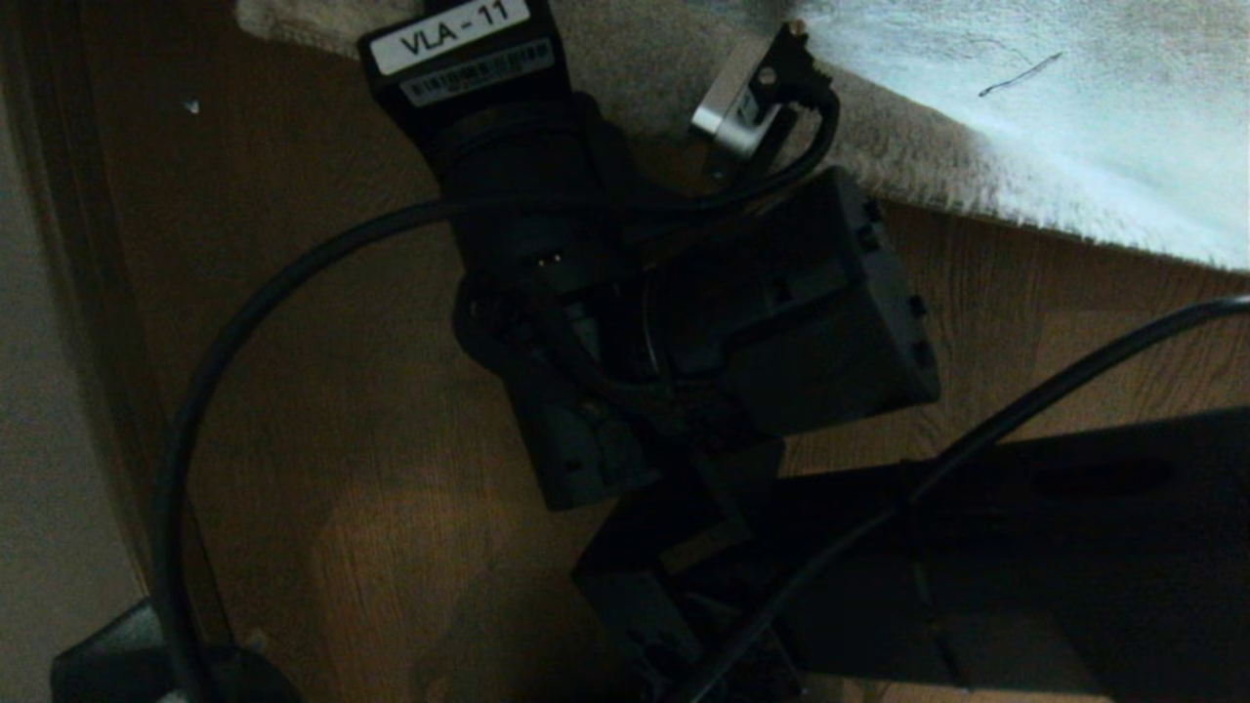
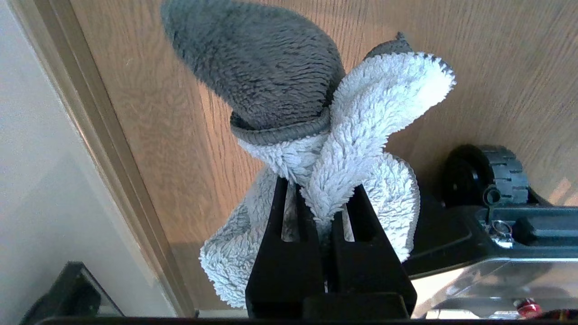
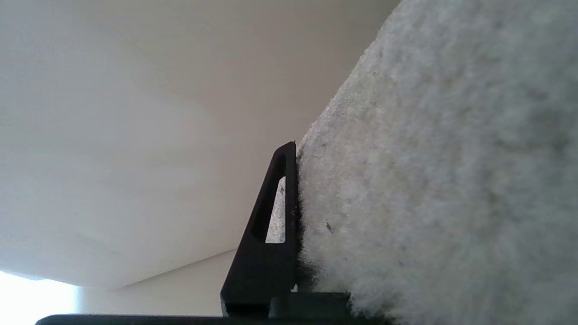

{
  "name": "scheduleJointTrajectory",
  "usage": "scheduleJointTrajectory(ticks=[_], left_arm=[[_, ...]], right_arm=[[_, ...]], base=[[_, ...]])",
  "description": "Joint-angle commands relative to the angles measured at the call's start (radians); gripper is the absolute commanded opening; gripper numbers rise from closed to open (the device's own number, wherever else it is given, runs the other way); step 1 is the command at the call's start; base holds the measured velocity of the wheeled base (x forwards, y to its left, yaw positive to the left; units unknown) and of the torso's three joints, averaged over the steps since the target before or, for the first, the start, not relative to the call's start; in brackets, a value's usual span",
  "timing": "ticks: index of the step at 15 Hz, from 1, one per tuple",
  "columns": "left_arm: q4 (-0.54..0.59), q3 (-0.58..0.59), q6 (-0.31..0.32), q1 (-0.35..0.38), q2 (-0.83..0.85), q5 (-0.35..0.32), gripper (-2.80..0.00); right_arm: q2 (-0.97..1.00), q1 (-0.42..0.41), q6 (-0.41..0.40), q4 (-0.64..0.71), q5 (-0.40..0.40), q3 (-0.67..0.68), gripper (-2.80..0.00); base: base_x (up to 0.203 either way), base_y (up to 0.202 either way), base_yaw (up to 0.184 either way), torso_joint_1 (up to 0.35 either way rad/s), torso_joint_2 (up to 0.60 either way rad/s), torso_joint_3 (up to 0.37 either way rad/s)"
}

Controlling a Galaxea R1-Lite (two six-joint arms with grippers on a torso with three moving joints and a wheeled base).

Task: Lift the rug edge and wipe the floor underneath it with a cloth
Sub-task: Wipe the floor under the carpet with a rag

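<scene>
We find the left pincer (image 2: 323, 198) clamped on the cloth (image 2: 316, 131), held above the floor (image 2: 496, 67); only its wrist view shows this. The right pincer (image 3: 298, 189) grips the rug edge (image 3: 429, 180). From the head view, both grips are out of frame

Brown wood-grain floor (image 1: 322, 391) fills most of the head view, dim and shadowed through the middle, with a warmer patch of light toward seven o'clock. Along the nine o'clock side runs a pale wall (image 1: 39, 410), edged by a darker baseboard (image 1: 73, 293). A tiny white speck (image 1: 191, 105) sits on the planks near eleven o'clock. In the left wrist view the same planks look brighter, slightly glossy. The right wrist view shows a plain beige wall with bright light in one corner.
</scene>
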Motion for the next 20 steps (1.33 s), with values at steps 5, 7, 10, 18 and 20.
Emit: scheduleJointTrajectory(ticks=[5,7,10,18,20], left_arm=[[0.003,0.000,-0.004,0.000,-0.003,0.000,-2.80],[0.003,0.000,-0.004,0.000,-0.003,0.000,-2.80],[0.003,0.000,-0.004,0.000,-0.003,0.000,-2.80],[0.005,0.000,-0.007,0.094,-0.097,0.000,-2.80],[0.005,0.000,-0.007,0.088,-0.175,0.000,-2.80]], right_arm=[[0.000,0.000,0.000,-0.048,-0.002,0.001,-2.80],[0.001,0.000,0.000,-0.048,-0.004,0.001,-2.80],[0.004,0.000,0.002,-0.048,-0.002,0.001,-2.80],[0.046,0.000,-0.034,-0.048,-0.002,-0.007,-2.80],[0.051,0.000,-0.031,-0.048,-0.002,-0.008,-2.80]], base=[[0.000,0.000,0.000,0.000,0.00,0.000],[0.000,0.000,0.000,0.000,0.00,0.000],[0.000,0.000,0.000,0.000,0.00,0.000],[0.000,0.000,0.000,0.000,0.00,0.000],[0.000,0.000,0.000,0.000,0.00,0.000]])
